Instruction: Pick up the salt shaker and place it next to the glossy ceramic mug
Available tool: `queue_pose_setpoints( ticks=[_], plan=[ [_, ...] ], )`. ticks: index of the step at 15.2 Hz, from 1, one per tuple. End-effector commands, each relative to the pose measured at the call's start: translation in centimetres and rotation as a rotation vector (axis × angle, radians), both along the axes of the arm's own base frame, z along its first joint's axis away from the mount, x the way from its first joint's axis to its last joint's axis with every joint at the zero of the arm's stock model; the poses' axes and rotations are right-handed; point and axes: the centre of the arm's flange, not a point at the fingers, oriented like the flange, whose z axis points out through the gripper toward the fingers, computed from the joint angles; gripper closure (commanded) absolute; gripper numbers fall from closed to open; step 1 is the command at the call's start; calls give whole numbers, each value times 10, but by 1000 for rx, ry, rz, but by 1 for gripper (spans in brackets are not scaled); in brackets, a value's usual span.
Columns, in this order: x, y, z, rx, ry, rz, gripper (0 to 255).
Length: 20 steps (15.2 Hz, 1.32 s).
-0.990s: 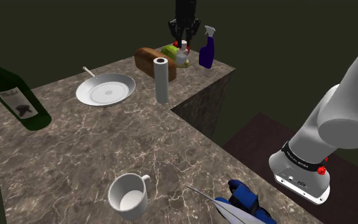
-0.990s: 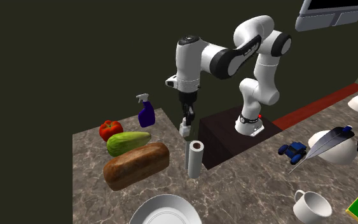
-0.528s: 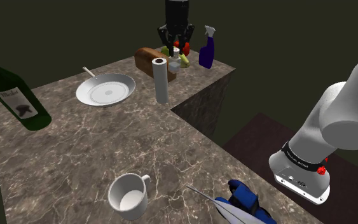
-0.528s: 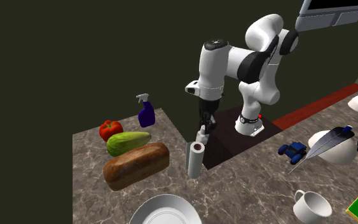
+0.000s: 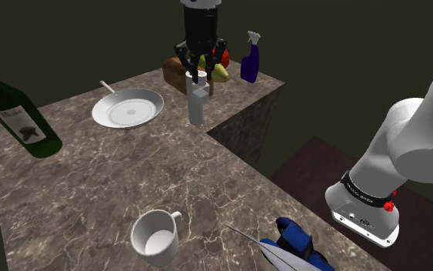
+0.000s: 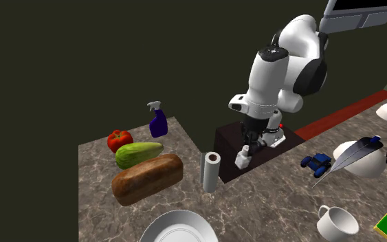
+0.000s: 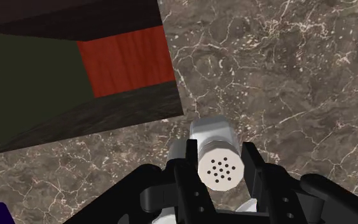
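The salt shaker (image 7: pixel 219 167) is a pale cylinder with a dotted cap. My gripper (image 7: pixel 220 170) is shut on it, one black finger on each side. In the shoulder view my gripper (image 5: pixel 200 68) holds the shaker (image 5: pixel 199 85) in the air in front of the paper towel roll (image 5: pixel 197 109). In the second exterior view the shaker (image 6: pixel 242 160) hangs under my gripper (image 6: pixel 246 148), over the counter's inner corner by the dark stand. The white mug (image 5: pixel 155 236) stands upright near the counter's front edge, far from the shaker; across the table the mug (image 6: pixel 337 223) shows at the lower right.
A bread loaf (image 6: pixel 147 179), a cucumber (image 6: pixel 138 154), a tomato (image 6: pixel 119 139) and a blue spray bottle (image 6: pixel 158 120) crowd the far corner. A white pan (image 5: pixel 128 108) and a green wine bottle (image 5: pixel 14 108) lie further along. A blue toy (image 5: pixel 295 239) sits near the mug.
The arm has carried the shaker away from the spray bottle and vegetables, past the paper towel roll, toward the stand side of the counter. The grip has stayed shut.
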Motion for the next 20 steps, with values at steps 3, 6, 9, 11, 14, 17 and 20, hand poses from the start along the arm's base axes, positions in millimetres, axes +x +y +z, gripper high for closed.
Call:
queue_pose_setpoints(
  ticks=[3,6,9,11,14,17,20],
  plan=[
    [-24,47,-1,0,0,-1,255],
    [-43,82,-1,0,0,-1,255],
    [-63,116,-1,0,0,-1,255],
    [-76,140,-1,0,0,-1,255],
    [-95,174,-1,0,0,-1,255],
    [-115,209,-1,0,0,-1,255],
    [-125,227,-6,0,0,-1,255]
  ],
)
